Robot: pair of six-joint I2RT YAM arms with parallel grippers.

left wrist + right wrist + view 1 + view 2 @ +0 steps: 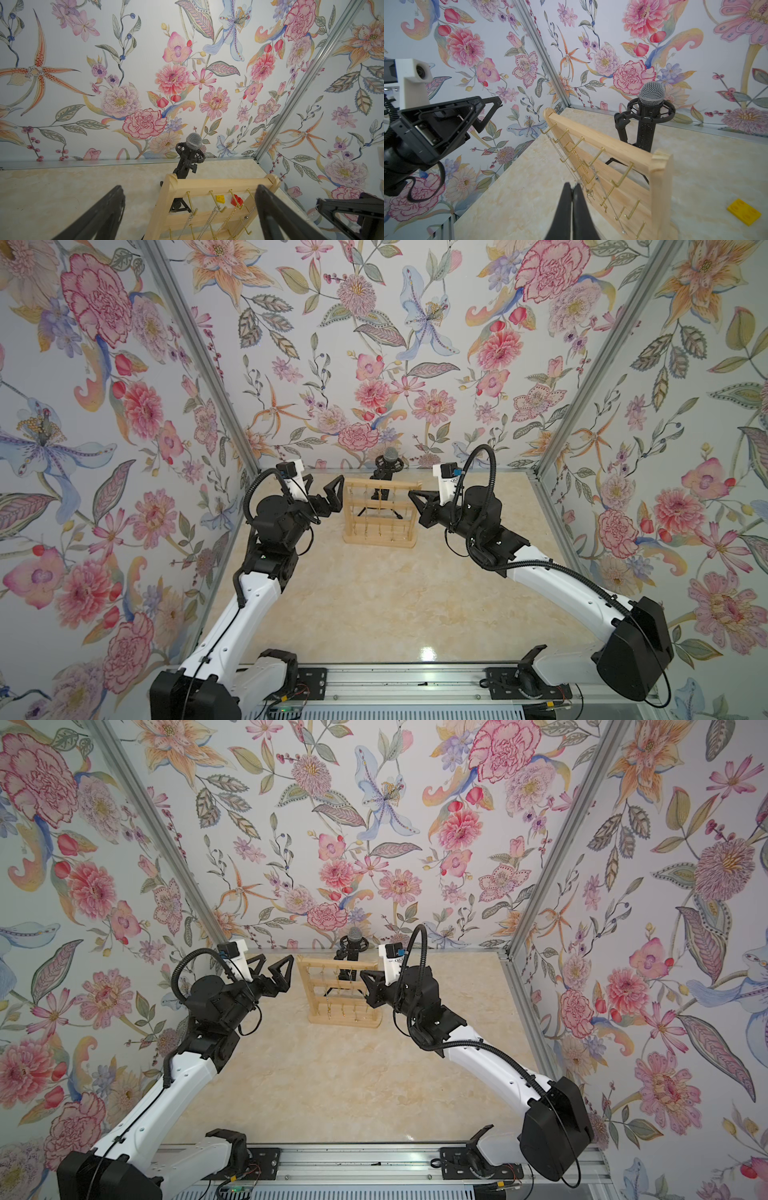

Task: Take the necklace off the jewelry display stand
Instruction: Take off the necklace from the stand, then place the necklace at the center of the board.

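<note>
The pale wooden jewelry display stand [380,483] [345,1021] stands upright at the back of the table, with brass hooks on its rails. Several thin necklace chains [209,220] [560,154] hang from the hooks. My left gripper [327,477] [277,957] is open, just left of the stand's top; in the left wrist view its fingers [270,207] frame the top rail [218,182]. My right gripper [410,492] [572,184] is shut at the stand's right front. Its tips touch or nearly touch a silver chain, and I cannot tell whether the chain is pinched.
A black microphone on a tripod [388,456] [651,93] stands right behind the stand. A yellow brick [744,214] and a red brick [236,200] lie on the table to the right of the stand. Floral walls close in the back and both sides.
</note>
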